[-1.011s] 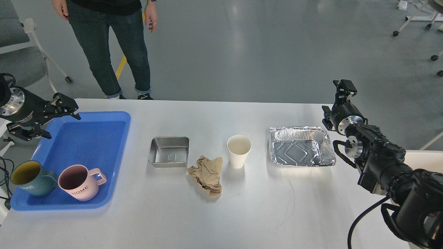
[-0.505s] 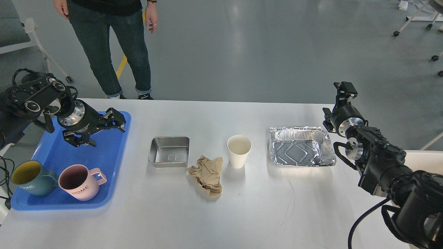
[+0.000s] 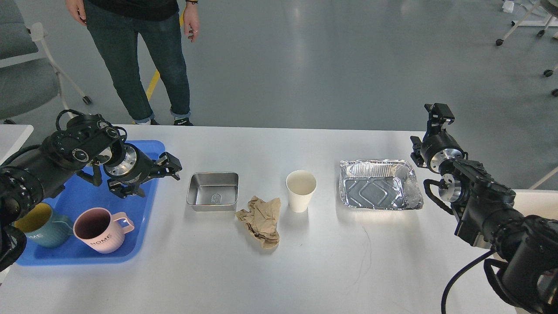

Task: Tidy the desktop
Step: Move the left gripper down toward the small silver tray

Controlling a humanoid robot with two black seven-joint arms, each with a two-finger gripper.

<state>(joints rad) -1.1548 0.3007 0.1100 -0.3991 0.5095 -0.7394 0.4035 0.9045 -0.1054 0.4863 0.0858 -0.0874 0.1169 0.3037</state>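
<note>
Nearest the camera, the desktop (image 3: 305, 270) lies bare, spreading across the whole lower view. On its left sits a blue tray (image 3: 144, 226) holding a pink mug (image 3: 101, 230) and a teal mug (image 3: 41, 226), both upright, side by side. Farther in, a crumpled brown paper (image 3: 260, 220) lies just below and between a steel box (image 3: 213, 190) and an upright white paper cup (image 3: 300, 190). Right of the cup, apart from it, rests a foil tray (image 3: 379, 184). Over the blue tray's right edge hovers the left gripper (image 3: 162, 170), jaws apart, holding nothing, pointing toward the steel box. At the far right edge, the right gripper (image 3: 438, 114) stands raised beside the foil tray; whether its jaws are apart cannot be told. Beyond the desktop stands a person (image 3: 144, 56) in dark jeans.
</note>
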